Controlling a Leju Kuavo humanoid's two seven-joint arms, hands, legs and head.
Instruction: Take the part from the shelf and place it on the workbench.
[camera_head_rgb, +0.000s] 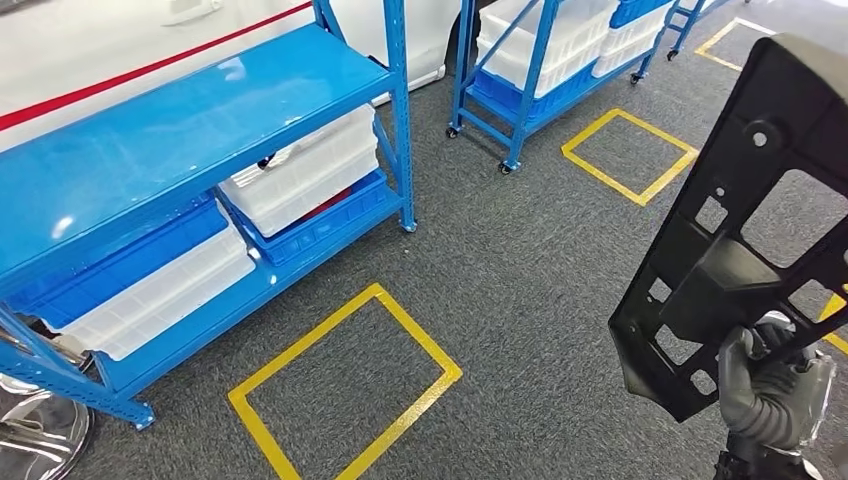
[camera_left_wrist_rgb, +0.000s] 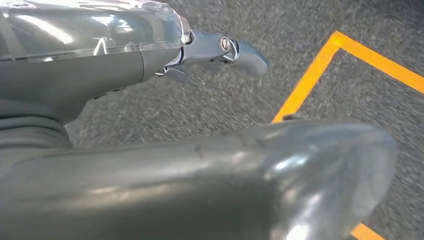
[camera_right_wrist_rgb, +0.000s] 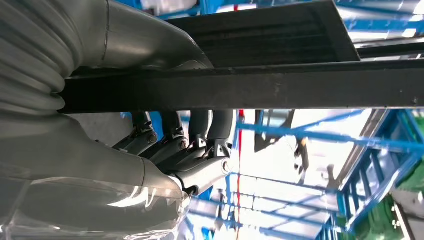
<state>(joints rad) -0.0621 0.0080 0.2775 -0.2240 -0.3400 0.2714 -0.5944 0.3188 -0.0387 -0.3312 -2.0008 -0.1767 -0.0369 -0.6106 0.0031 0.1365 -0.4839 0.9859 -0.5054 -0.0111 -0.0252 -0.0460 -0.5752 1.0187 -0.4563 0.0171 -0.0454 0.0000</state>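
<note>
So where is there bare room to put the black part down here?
The top shelf of the blue rack is bare. The grey floor between the racks is open too. The lower shelves are crowded with white bins. The right hand holds the black part.

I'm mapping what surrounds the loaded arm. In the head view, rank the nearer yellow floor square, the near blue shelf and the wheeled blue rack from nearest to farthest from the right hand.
1. Nearer yellow floor square, left of the right hand.
2. Near blue shelf, far left.
3. Wheeled blue rack, top centre.
</note>
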